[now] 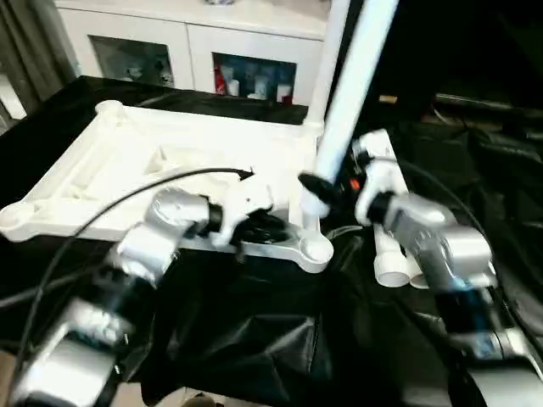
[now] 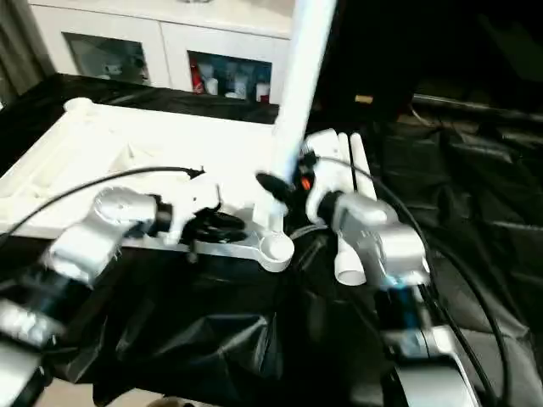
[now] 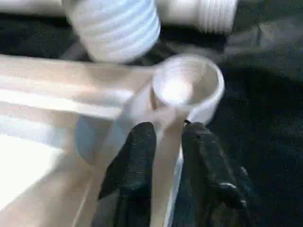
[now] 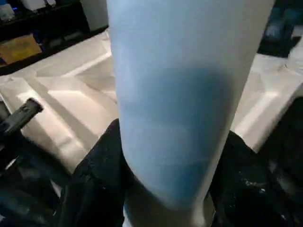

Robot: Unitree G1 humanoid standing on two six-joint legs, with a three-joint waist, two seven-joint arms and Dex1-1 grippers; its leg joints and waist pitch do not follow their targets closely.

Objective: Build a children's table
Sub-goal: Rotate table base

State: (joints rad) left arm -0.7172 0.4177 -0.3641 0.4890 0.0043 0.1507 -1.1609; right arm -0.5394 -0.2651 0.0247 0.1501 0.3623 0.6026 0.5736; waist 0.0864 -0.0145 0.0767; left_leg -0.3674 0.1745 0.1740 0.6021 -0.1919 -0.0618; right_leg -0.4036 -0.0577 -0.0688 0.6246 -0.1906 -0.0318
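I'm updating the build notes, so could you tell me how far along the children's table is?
Done: one leg stands in the far corner of the upturned tabletop. In hand: the right gripper holds a second leg above the near corner socket, not yet seated; the left gripper straddles the rim. Left: spare legs beside it.

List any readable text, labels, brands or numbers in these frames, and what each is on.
None readable.
Tabletop and the leg held in the right hand: plain white, no markings visible.
Items behind the cabinet's glass doors: red and white packaging, too blurred to read.
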